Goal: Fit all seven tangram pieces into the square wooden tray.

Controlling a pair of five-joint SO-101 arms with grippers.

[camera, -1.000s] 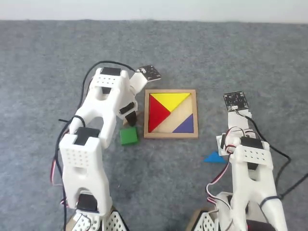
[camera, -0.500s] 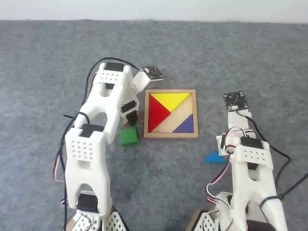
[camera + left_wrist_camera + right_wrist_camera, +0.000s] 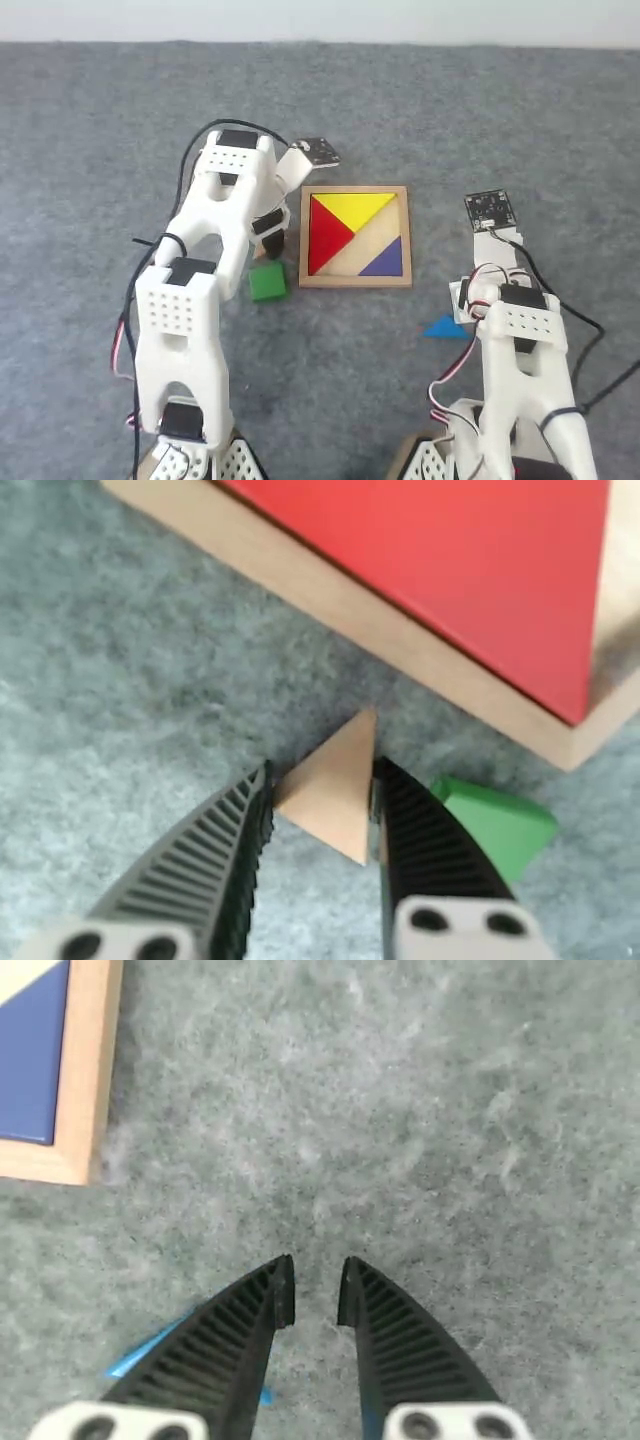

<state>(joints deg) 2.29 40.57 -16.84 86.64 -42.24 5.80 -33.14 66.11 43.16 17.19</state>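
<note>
The square wooden tray [image 3: 355,192] holds a red triangle [image 3: 328,238], a yellow triangle [image 3: 353,207] and a blue triangle [image 3: 385,260]; the red triangle [image 3: 450,570] and the tray's rim [image 3: 330,630] also appear in the left wrist view. My left gripper [image 3: 272,246] is down by the tray's left edge. Its fingers press both sides of a small tan triangle [image 3: 332,795] on the carpet. A green piece [image 3: 267,282] lies just beside it, and the green piece [image 3: 492,825] sits behind one finger. My right gripper [image 3: 315,1292] hovers over bare carpet, narrowly open and holding nothing. A light-blue piece [image 3: 445,327] lies by the right arm.
Grey carpet covers the table. Part of the tray's floor [image 3: 372,238] between the pieces is bare wood. The tray's corner [image 3: 85,1080] and the blue triangle [image 3: 25,1060] lie off to one side of the right gripper. The light-blue piece [image 3: 150,1355] peeks from under one of its fingers.
The left arm's upper links shifted slightly back and toward the tray in the first half second, then held still. The right arm and all pieces kept their places.
</note>
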